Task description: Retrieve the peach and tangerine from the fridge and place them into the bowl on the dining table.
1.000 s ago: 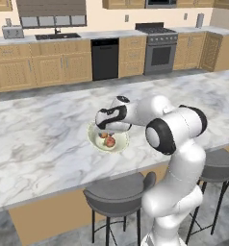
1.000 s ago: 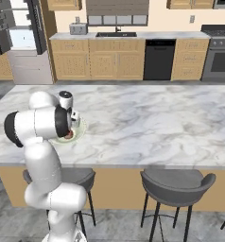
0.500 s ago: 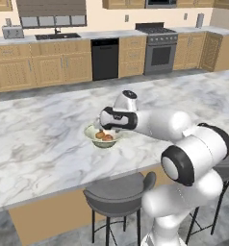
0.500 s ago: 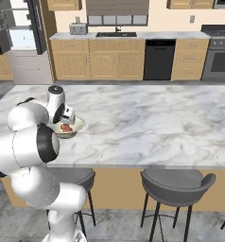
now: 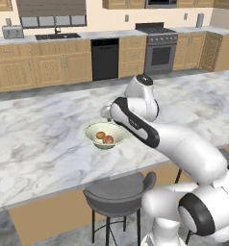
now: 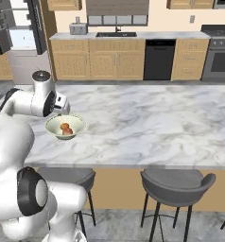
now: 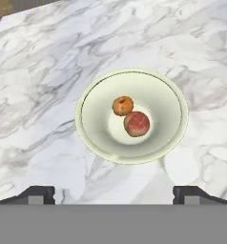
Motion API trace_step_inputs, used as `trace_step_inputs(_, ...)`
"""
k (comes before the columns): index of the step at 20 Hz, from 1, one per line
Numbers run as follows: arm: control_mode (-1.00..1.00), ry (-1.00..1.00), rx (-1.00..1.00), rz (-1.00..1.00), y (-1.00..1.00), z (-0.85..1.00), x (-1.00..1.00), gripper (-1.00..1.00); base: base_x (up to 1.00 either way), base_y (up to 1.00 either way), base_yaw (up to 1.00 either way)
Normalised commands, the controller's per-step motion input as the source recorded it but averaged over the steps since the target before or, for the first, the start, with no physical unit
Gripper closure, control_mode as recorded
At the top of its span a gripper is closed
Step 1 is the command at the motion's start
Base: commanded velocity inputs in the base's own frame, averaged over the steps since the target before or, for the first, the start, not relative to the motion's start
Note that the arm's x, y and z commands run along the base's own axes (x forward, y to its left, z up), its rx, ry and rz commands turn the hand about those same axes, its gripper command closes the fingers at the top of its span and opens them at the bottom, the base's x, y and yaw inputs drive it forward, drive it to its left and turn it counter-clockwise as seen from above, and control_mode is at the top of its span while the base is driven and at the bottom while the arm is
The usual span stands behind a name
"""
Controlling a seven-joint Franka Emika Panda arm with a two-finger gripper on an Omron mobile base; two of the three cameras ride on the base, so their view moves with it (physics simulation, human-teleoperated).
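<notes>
**Both fruits being seen in the bowl**

The peach (image 7: 137, 124) and the tangerine (image 7: 122, 106) are being shown lying touching each other inside the bowl (image 7: 96, 143), which is resting on the dining table (image 7: 44, 71). Judged from this, the placing is being counted as done and nothing is being left to fetch. The gripper (image 7: 113, 193) is being held above the bowl, its jaws spread wide, nothing being gripped or touched

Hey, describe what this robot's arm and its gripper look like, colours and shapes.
The glossy white arm has rounded, bulbous links with black bands at the joints and grey caps. Its gripper ends in two small dark, blocky finger tips. No cables or markings are visible.
</notes>
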Motion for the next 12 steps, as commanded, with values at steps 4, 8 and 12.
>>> trace_step_inputs(4, -1.0, 0.0, 0.0, -0.08, -0.47, 1.0, -1.0, -1.0, 0.0, 0.0, 0.0)
trace_step_inputs(8, -1.0, 0.0, 0.0, -0.12, -0.49, 0.83, -1.0, -1.0, 0.0, 0.0, 0.0)
trace_step_inputs(12, -1.0, -0.03, 0.0, -0.13, -0.46, 0.38, -1.0, -1.0, 0.0, 0.0, 0.0)
